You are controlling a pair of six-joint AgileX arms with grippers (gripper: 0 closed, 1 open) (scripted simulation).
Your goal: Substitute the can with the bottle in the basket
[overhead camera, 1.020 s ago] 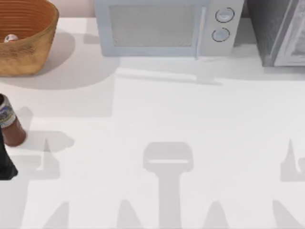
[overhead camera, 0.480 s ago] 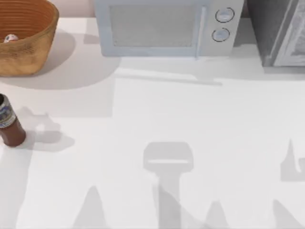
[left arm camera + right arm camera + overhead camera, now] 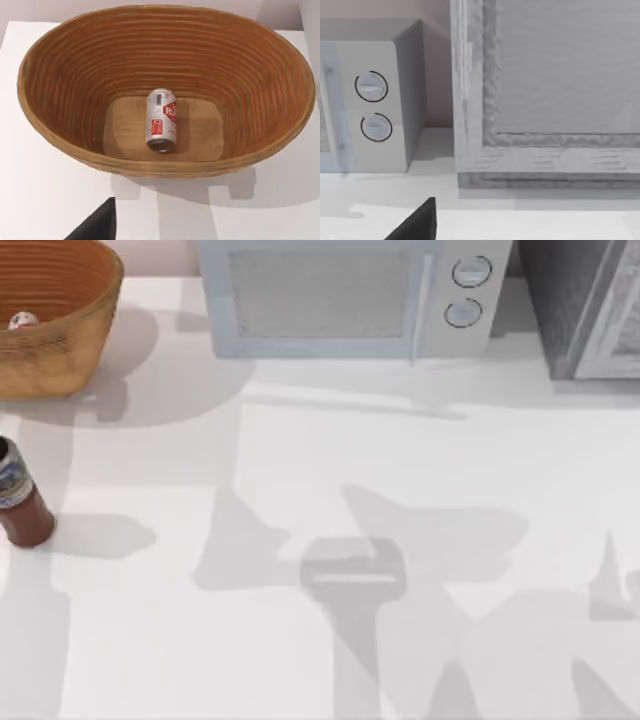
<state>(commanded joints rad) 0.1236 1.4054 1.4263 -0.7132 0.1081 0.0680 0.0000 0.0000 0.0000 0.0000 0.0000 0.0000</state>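
The basket (image 3: 70,335) stands at the table's back left corner, tan outside and ribbed orange-brown inside. The can (image 3: 22,320) lies in it. The left wrist view looks down into the basket (image 3: 65,75), where the white-and-red can (image 3: 161,120) lies on its side on the flat bottom. A dark part of my left gripper (image 3: 97,225) shows in front of the basket's near rim, apart from it. The reddish-brown bottle (image 3: 18,498) stands upright at the table's left edge, in front of the basket. A dark part of my right gripper (image 3: 417,222) faces the appliances.
A pale blue microwave (image 3: 340,295) with two knobs (image 3: 372,107) stands at the back middle. Beside it at the back right is a grey cabinet-like appliance (image 3: 590,310). Arm shadows lie across the white table (image 3: 300,470).
The dark arm part near the bottle has left the top view's left edge. Arm shadows have shifted across the table, one now reaching the basket. Bottle, basket and can have not moved.
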